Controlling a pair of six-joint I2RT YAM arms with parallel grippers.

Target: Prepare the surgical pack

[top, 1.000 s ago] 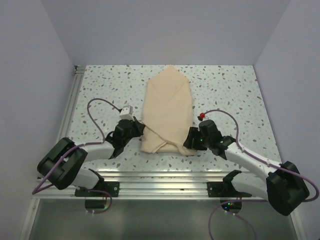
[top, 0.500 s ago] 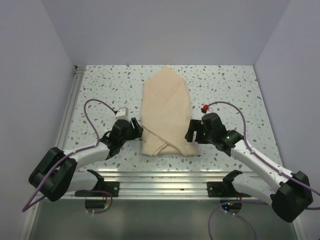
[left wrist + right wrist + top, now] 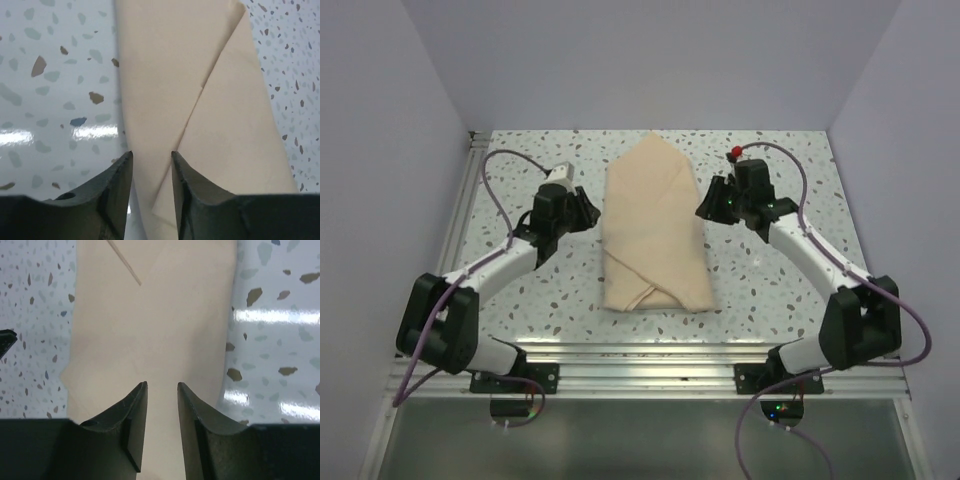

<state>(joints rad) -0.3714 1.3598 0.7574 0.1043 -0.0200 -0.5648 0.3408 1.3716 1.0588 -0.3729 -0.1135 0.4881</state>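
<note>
The surgical pack (image 3: 655, 225) is a tan cloth bundle lying lengthwise in the middle of the speckled table, pointed at its far end, with crossed flaps near its front. My left gripper (image 3: 588, 212) stands at its left edge, about halfway up, jaws apart. In the left wrist view the pack's (image 3: 200, 75) folded edge runs under the open left gripper (image 3: 151, 154), with nothing pinched. My right gripper (image 3: 704, 207) faces the pack's right edge. In the right wrist view the right gripper (image 3: 162, 385) hovers open over plain cloth of the pack (image 3: 155, 315).
The speckled tabletop (image 3: 520, 160) is bounded by an aluminium rail (image 3: 640, 355) at the near edge and another (image 3: 462, 215) along the left. Lilac walls close in the back and both sides. Purple cables (image 3: 500, 165) loop off both wrists.
Both grippers have left the pack's near corners and moved away from the bases to its far half, one on each side. The pack's front flaps now lie flat and free.
</note>
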